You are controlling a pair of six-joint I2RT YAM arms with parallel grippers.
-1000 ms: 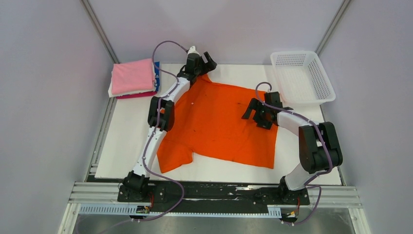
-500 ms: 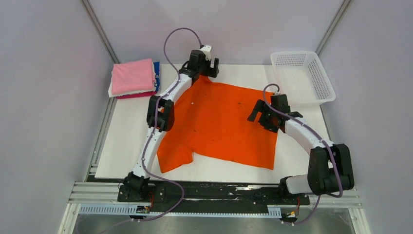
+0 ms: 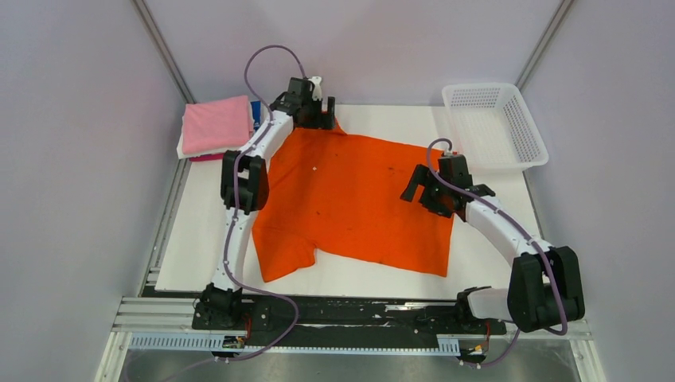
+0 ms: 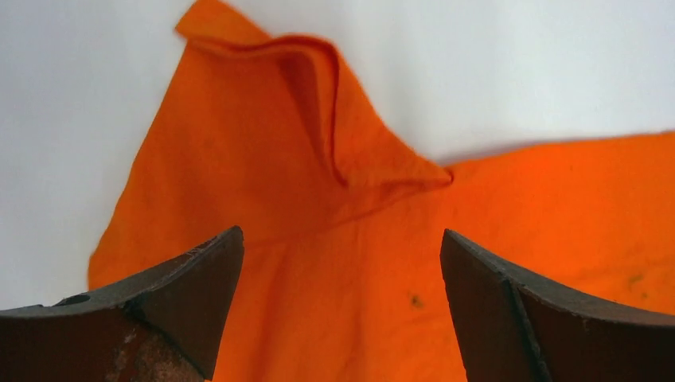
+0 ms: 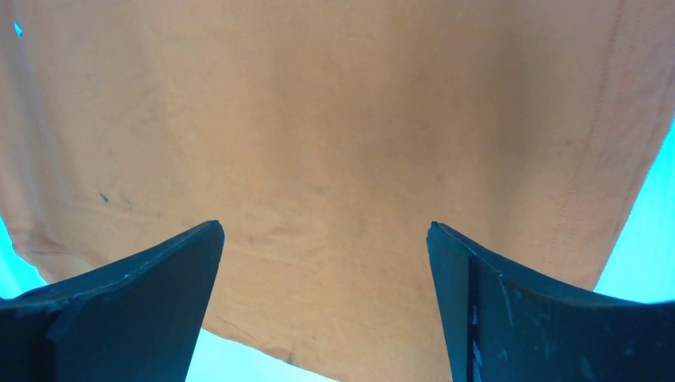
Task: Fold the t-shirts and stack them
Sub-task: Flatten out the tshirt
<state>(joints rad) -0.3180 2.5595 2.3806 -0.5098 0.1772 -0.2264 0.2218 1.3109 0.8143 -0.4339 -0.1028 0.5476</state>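
A white desk (image 3: pixel 199 231) stands between pale grey walls (image 3: pixel 366 40). The orange t-shirt (image 3: pixel 358 203) lies spread flat mid-desk. The folded stack (image 3: pixel 213 126), pink on top, sits at the far left corner, and a white mesh basket (image 3: pixel 529 131) sits far right. The left gripper (image 3: pixel 322 118) hangs wide open and empty over the rumpled far sleeve (image 4: pixel 318 103). The right gripper (image 3: pixel 415 188), equally wide and empty, is over the shirt's right side. The stack's lower shirts show only as thin edges.
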